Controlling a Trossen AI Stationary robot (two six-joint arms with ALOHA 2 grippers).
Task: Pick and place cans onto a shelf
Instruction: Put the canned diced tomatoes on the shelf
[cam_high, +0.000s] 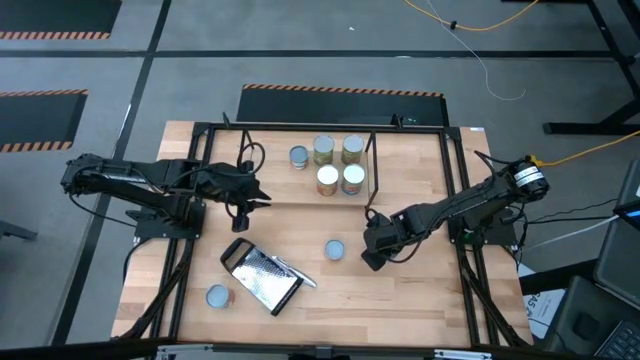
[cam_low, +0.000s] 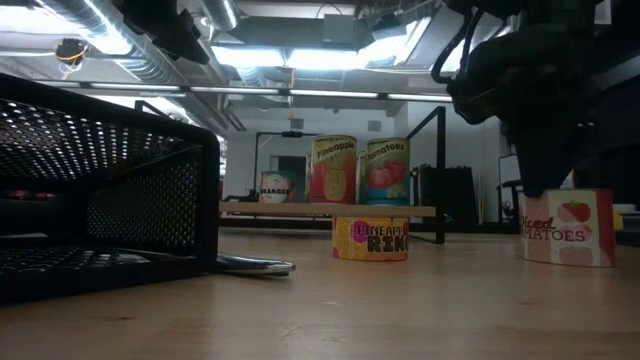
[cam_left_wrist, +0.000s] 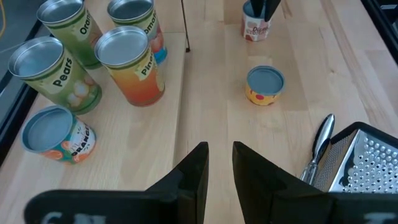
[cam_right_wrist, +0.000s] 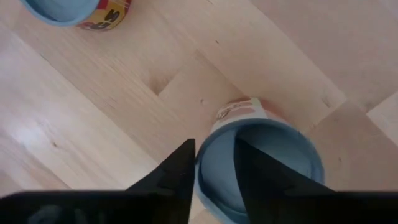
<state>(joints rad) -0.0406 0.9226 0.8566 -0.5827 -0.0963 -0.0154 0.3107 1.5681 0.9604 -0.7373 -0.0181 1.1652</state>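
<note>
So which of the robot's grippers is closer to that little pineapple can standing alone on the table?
The right. The right gripper hovers just beside the pineapple can, over another small can. The left gripper waits farther off, near the shelf.

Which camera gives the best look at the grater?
The high view: the whole grater lies flat, handle included. The left wrist view catches only a corner of it. The low view shows just its dark mesh side. The right wrist view misses it.

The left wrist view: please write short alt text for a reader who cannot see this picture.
The left gripper, holding nothing, points at five cans standing on the shelf. Farther off, a short can stands on the table beside a metal grater.
</note>
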